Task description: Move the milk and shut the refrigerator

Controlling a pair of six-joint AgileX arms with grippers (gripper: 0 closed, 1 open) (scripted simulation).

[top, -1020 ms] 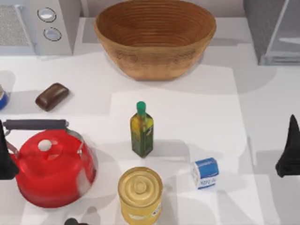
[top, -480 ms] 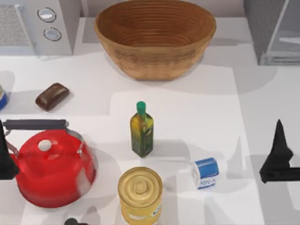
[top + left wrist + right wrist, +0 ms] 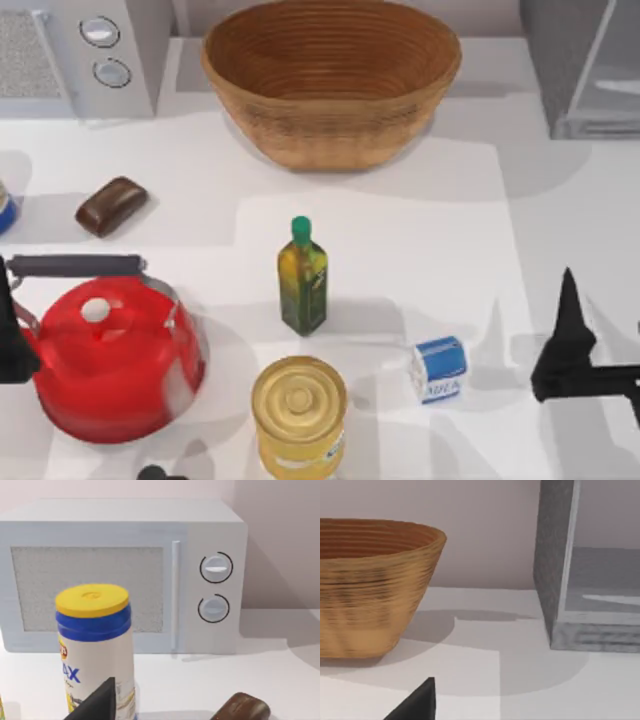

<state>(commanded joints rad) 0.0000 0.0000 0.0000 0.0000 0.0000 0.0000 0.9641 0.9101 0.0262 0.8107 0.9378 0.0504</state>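
milk [image 3: 438, 369], small blue-topped white carton, upright on white desk [image 3: 420, 230] just right of yellow can [image 3: 299, 415]. right end effector [image 3: 568, 345] right of milk, apart; finger spread unclear. dark grey speckled refrigerator [image 3: 580, 65] far behind milk.

The overhead camera hangs above the table [image 3: 400, 230] and looks steeply down, taking in the microwave [image 3: 85, 55] at the upper left of the frame, the basket [image 3: 330, 80] at top centre and the refrigerator [image 3: 585, 65] at upper right. The left wrist camera sits low, close to the table, facing the microwave [image 3: 120, 575] head-on past a yellow-lidded canister [image 3: 95, 645]. The right wrist camera, equally low, faces the back wall, sharing the basket [image 3: 370, 587] and refrigerator [image 3: 585, 565] with the overhead view.
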